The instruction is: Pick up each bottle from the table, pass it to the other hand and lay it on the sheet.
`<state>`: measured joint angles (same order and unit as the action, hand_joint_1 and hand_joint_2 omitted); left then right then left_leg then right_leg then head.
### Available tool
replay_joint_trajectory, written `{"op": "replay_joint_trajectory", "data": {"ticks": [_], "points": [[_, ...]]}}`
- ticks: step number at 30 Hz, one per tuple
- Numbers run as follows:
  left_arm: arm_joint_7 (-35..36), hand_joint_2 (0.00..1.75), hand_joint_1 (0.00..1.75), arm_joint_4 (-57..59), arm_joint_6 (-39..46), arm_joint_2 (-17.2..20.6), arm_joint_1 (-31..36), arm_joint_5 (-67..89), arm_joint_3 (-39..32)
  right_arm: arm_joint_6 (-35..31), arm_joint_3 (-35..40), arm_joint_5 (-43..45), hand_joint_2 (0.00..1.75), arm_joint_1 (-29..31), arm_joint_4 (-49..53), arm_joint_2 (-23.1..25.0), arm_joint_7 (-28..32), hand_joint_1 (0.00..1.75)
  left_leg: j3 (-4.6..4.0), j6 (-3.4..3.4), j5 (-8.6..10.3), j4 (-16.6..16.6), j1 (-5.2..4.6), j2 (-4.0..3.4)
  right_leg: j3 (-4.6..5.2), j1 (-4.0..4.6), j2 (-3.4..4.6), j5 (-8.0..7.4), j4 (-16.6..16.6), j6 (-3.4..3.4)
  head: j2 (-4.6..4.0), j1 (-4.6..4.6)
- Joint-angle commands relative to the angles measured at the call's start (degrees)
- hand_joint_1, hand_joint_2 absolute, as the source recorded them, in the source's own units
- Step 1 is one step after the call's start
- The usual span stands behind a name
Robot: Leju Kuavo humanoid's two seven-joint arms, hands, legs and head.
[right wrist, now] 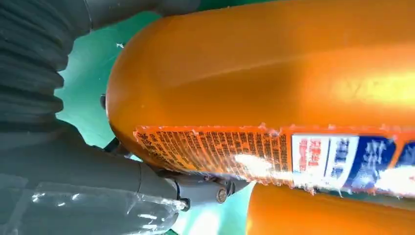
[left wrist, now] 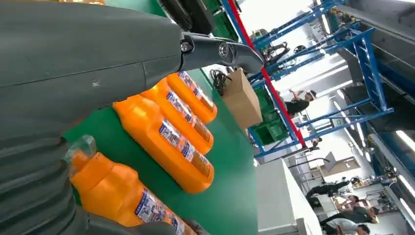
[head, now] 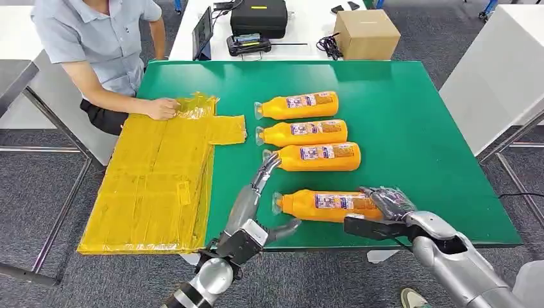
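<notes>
Orange bottle [head: 327,205] crosswise, cap leftward

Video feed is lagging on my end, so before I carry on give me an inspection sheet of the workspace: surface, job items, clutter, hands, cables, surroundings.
Surface: green table, bare on its right side.
Job's things: four orange bottles lying on their sides; far bottle, second bottle, third bottle, nearest bottle. Yellow sheet on the left, no bottle on it.
Clutter: nothing seen on the green table.
Hands: right hand grips the nearest bottle's base end; left hand open, holding nothing, near its cap.
Cables: black cable on the white table behind.
Surroundings: person seated at the left, hand on the sheet; cardboard box, black case.
</notes>
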<state>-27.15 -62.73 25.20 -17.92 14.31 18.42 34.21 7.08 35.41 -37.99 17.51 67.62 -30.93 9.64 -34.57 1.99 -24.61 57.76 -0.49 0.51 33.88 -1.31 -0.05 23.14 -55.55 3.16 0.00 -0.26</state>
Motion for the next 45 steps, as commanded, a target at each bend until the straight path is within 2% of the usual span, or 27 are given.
{"op": "replay_joint_trajectory", "data": {"ticks": [1, 5, 7, 8, 15, 21, 26, 33, 36, 39, 45], "points": [[0.63, 1.75, 0.00, 2.10, 0.23, 0.92, 1.50, 0.90, 0.56, -5.29, -6.38, -3.02, 1.75, -3.46, -1.82, 10.57, 2.48, 1.75, 0.19, -0.12, -0.05, -0.07, 0.10, -0.11, -0.18, 0.11, 0.09, 0.00, 0.11, -0.13, 0.00, 0.00], [-0.75, 1.75, 0.00, -0.11, 2.75, 0.31, 0.57, 0.65, -1.05, -7.96, -10.96, -1.15, 1.75, -6.72, 2.60, 14.30, 5.59, 1.75, 0.26, -0.17, -0.11, -0.05, 0.16, -0.07, -0.26, 0.18, 0.05, 0.07, 0.09, -0.19, 0.00, 0.00], [-3.35, 1.75, 0.00, -1.93, 5.80, -0.84, -0.36, -1.36, -3.07, -9.20, -13.39, -0.97, 1.75, -8.35, 4.95, 16.33, 6.35, 1.75, 0.09, -0.11, -0.07, -0.02, 0.10, -0.09, -0.08, 0.12, 0.09, 0.03, 0.03, -0.12, 0.00, 0.00], [-6.83, 1.75, 0.00, -4.07, 7.60, -1.70, -1.42, -4.34, -4.58, -9.80, -14.67, -0.56, 1.75, -9.09, 6.32, 17.34, 6.83, 1.75, 0.17, -0.15, -0.14, 0.00, 0.14, -0.15, -0.15, 0.16, 0.14, 0.08, 0.01, -0.18, 0.00, 0.00], [-10.81, 1.75, 0.00, -11.89, 1.01, 1.59, -4.52, -24.90, -6.27, -9.74, -19.81, 2.05, 1.75, -10.55, 7.58, 19.94, 7.70, 1.75, 0.11, -0.12, -0.09, -0.04, 0.08, -0.14, -0.09, 0.09, 0.14, 0.05, 0.01, -0.14, 0.00, 0.00], [-12.84, 1.75, 0.00, -12.41, 2.87, 2.19, -5.04, -23.72, -5.74, -9.96, -20.64, 2.22, 1.75, -10.22, 6.42, 20.55, 8.17, 1.75, 0.13, -0.13, -0.09, -0.05, 0.08, -0.11, -0.13, 0.09, 0.11, 0.05, 0.03, -0.15, 0.00, 0.00], [-12.85, 1.75, 0.00, -22.37, 12.42, 4.85, -6.10, -14.87, -0.12, -10.38, -22.48, 2.56, 1.75, -9.08, 3.38, 22.12, 8.93, 1.75, 0.19, -0.16, -0.17, 0.00, 0.10, -0.18, -0.18, 0.11, 0.16, 0.11, -0.01, -0.19, 0.00, 0.00], [-12.85, 1.75, 0.00, -23.37, 11.71, 5.14, -6.37, -15.70, 0.19, -10.69, -22.76, 2.63, 1.75, -8.87, 2.90, 22.42, 9.04, 1.75, 0.12, -0.11, -0.07, -0.06, 0.08, -0.11, -0.11, 0.08, 0.11, 0.04, 0.04, -0.14, 0.00, 0.00], [-12.85, 1.75, 0.00, -22.15, 2.76, 3.73, -8.99, -25.35, -3.21, -12.81, -24.61, 2.96, 1.75, -9.88, 4.61, 23.70, 9.88, 1.75, 0.16, -0.11, -0.07, -0.07, 0.06, -0.11, -0.15, 0.07, 0.11, 0.05, 0.05, -0.14, 0.00, 0.00], [-12.61, 1.75, 0.00, -17.84, -1.56, 3.67, -10.01, -33.36, -4.80, -14.76, -25.96, 3.93, 1.75, -11.10, 8.51, 25.20, 10.89, 1.75, 0.23, -0.12, -0.09, -0.12, 0.06, -0.14, -0.20, 0.07, 0.14, 0.05, 0.08, -0.15, 0.00, 0.02], [-9.54, 1.75, 0.00, -7.38, -14.24, 3.13, -10.75, -45.24, -8.88, -14.44, -23.65, 7.07, 1.75, -11.21, 13.05, 25.46, 13.53, 1.75, 0.25, -0.12, -0.08, -0.14, 0.06, -0.15, -0.21, 0.07, 0.15, 0.05, 0.10, -0.15, 0.00, 0.00]]}}
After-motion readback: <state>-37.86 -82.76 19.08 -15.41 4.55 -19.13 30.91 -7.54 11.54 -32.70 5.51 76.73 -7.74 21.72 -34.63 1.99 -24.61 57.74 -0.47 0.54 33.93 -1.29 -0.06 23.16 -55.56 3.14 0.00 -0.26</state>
